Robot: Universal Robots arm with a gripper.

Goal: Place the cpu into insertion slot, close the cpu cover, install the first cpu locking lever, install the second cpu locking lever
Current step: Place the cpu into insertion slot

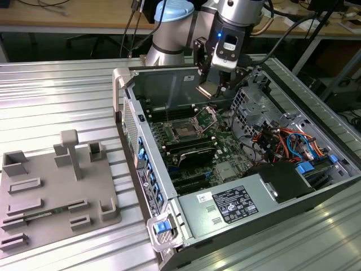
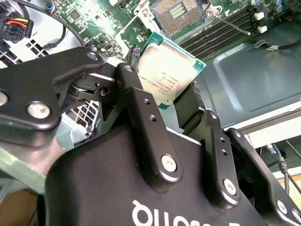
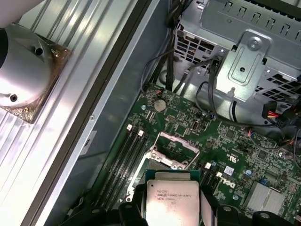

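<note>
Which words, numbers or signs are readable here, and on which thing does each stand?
cpu, held in the hand: several printed lines, too small to read surely.
white label on the grey box: print too small to read.
white letters on the hand's body: cut off by the picture's edge.
So no text can be quoted.

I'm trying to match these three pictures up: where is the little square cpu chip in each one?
Exterior view: the cpu hangs in the gripper, above the open case.
Second wrist view: the cpu sits clamped between black fingers.
First wrist view: the cpu, in the same grip.
Shared landmark: the insertion slot.
</note>
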